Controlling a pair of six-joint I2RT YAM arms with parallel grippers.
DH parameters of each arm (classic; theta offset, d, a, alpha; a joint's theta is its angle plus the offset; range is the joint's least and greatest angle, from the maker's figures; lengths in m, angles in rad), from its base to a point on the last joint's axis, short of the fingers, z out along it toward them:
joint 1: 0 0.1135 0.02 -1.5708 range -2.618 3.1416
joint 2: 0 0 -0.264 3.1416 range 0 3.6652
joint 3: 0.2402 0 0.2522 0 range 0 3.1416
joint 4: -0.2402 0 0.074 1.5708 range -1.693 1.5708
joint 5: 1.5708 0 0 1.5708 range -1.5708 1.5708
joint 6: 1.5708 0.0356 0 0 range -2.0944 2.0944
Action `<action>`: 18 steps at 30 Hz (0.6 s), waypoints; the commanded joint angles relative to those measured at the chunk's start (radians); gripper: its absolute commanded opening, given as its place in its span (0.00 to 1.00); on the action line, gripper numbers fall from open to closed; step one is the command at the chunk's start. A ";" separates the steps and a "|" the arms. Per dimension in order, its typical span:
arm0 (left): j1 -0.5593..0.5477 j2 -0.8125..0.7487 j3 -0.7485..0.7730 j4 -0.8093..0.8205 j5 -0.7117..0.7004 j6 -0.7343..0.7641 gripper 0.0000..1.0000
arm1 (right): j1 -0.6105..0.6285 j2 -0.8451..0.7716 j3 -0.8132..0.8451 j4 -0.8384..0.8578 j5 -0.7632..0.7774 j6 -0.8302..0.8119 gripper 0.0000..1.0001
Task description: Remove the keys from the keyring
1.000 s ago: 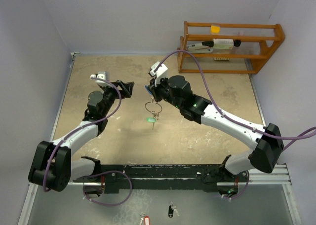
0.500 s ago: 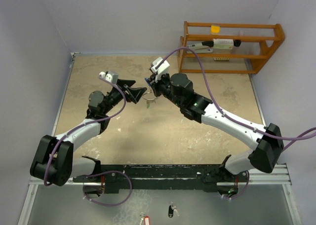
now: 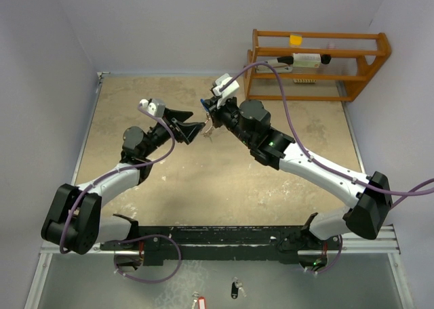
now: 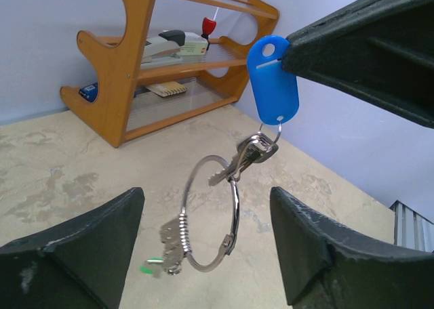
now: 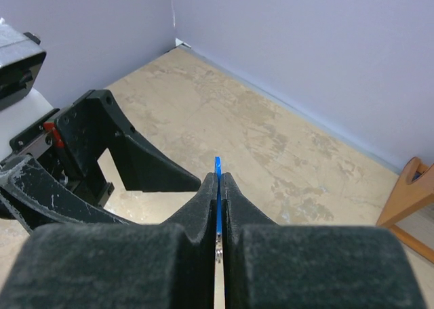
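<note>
Right gripper (image 5: 218, 177) clamped blue plastic tag (image 4: 272, 78); silver wire keyring (image 4: 236, 202) hung six o'clock below, between left gripper's (image 4: 205, 194) spread jaws.

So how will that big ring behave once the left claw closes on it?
It will likely swing away: the keyring dangles freely from the blue tag pinched in the right claw. Probably stiff but slippery, being thin shiny wire. The keys hang loose on it, so they may slide round.
</note>
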State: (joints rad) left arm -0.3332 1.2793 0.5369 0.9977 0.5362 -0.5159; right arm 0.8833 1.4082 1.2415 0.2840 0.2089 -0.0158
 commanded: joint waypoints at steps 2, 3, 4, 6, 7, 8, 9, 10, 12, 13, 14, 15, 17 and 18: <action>-0.015 0.014 0.027 0.101 0.011 -0.028 0.67 | -0.002 -0.039 0.041 0.097 0.021 0.020 0.00; -0.018 0.016 0.029 0.104 0.011 -0.030 0.66 | -0.003 -0.038 0.041 0.099 0.021 0.019 0.00; -0.020 0.019 0.030 0.108 0.011 -0.031 0.65 | -0.003 -0.037 0.042 0.099 0.023 0.021 0.00; -0.027 0.028 0.034 0.116 0.010 -0.036 0.63 | -0.002 -0.035 0.042 0.099 0.026 0.022 0.00; -0.031 0.034 0.034 0.121 0.009 -0.039 0.62 | -0.002 -0.033 0.042 0.101 0.026 0.026 0.00; -0.035 0.040 0.036 0.126 0.008 -0.043 0.60 | -0.003 -0.034 0.041 0.103 0.027 0.026 0.00; -0.040 0.048 0.037 0.130 0.007 -0.045 0.60 | -0.003 -0.032 0.041 0.105 0.027 0.027 0.00; -0.044 0.057 0.039 0.131 0.007 -0.049 0.58 | -0.003 -0.032 0.041 0.107 0.029 0.028 0.00; -0.055 0.069 0.041 0.135 0.008 -0.055 0.58 | -0.002 -0.031 0.041 0.111 0.032 0.027 0.00; -0.061 0.075 0.041 0.139 0.008 -0.057 0.58 | -0.003 -0.031 0.041 0.113 0.033 0.026 0.00; -0.070 0.082 0.042 0.140 0.008 -0.058 0.58 | -0.003 -0.031 0.041 0.115 0.035 0.026 0.00; -0.078 0.088 0.042 0.141 0.006 -0.057 0.58 | -0.002 -0.030 0.040 0.117 0.035 0.025 0.00; -0.097 0.100 0.045 0.140 0.000 -0.056 0.58 | -0.003 -0.028 0.042 0.121 0.035 0.024 0.00; -0.103 0.106 0.047 0.140 -0.001 -0.057 0.58 | -0.003 -0.027 0.042 0.122 0.036 0.023 0.00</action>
State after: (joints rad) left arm -0.4068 1.3716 0.5388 1.0748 0.5358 -0.5583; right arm 0.8833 1.4082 1.2415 0.3115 0.2203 0.0013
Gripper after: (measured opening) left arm 0.582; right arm 0.005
